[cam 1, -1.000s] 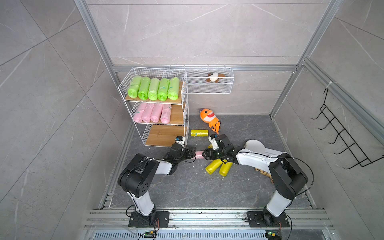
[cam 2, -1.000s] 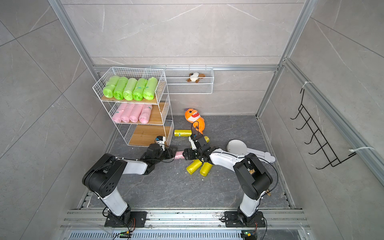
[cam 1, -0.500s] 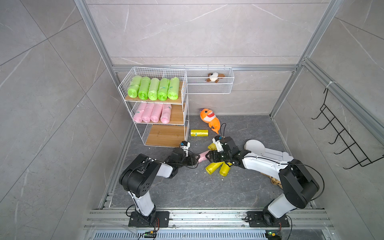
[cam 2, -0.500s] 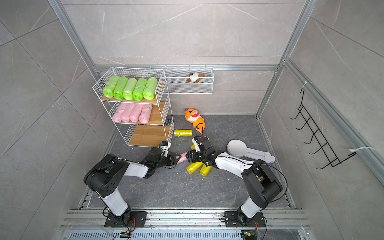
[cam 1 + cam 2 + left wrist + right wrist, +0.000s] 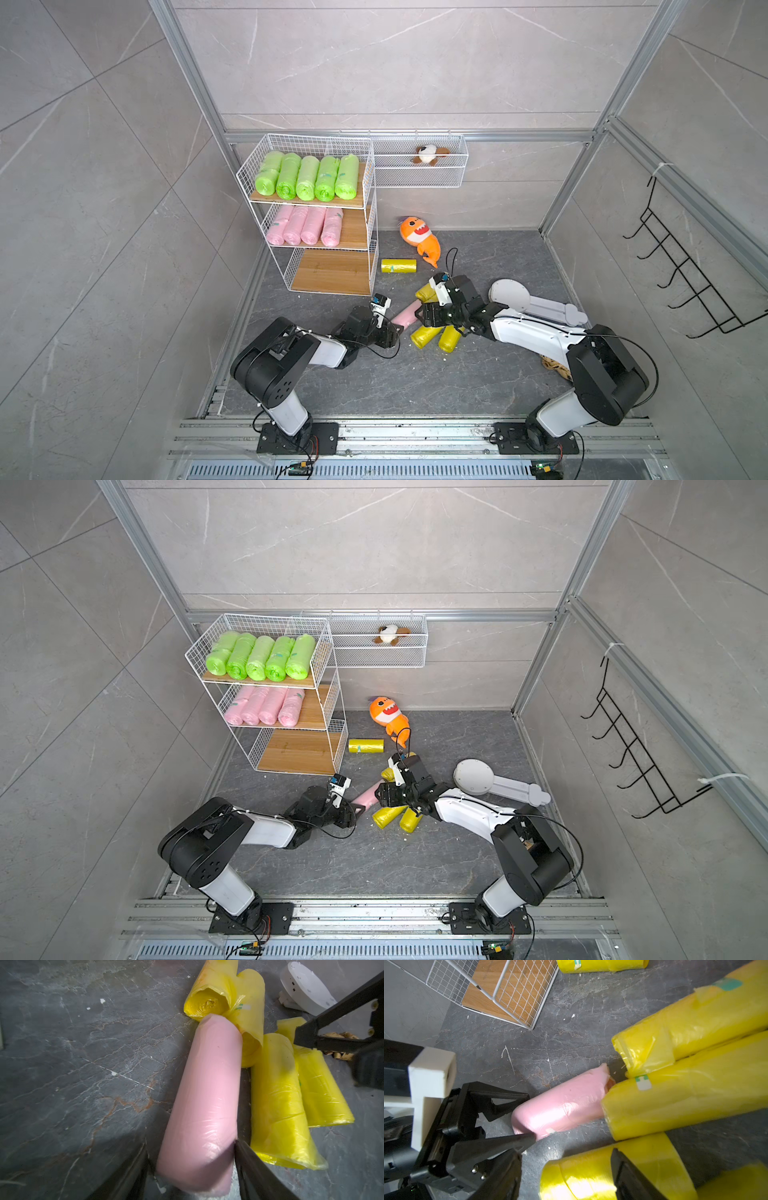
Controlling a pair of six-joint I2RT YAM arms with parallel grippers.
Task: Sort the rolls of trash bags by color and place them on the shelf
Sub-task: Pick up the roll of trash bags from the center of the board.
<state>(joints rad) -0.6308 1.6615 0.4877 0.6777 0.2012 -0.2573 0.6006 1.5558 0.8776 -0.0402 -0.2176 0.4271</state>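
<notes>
Your left hand (image 5: 397,328) has backed off the shelf (image 5: 332,270), straddles the glossy pink roll (image 5: 407,312), can't tell if clenched; right hand (image 5: 420,318) part open over crinkly yellow rolls (image 5: 424,336).

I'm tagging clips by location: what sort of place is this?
Probably a mock bathroom corner built as a robot test cell: grey tiled walls inside an aluminium frame, a wire shelf, a hook rack.

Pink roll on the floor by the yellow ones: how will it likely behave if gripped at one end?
Probably soft and slippery: the pink roll wears glossy, wrinkled film. As a cylinder on the flat floor it may roll, though the yellow rolls touching it could block that.
</notes>
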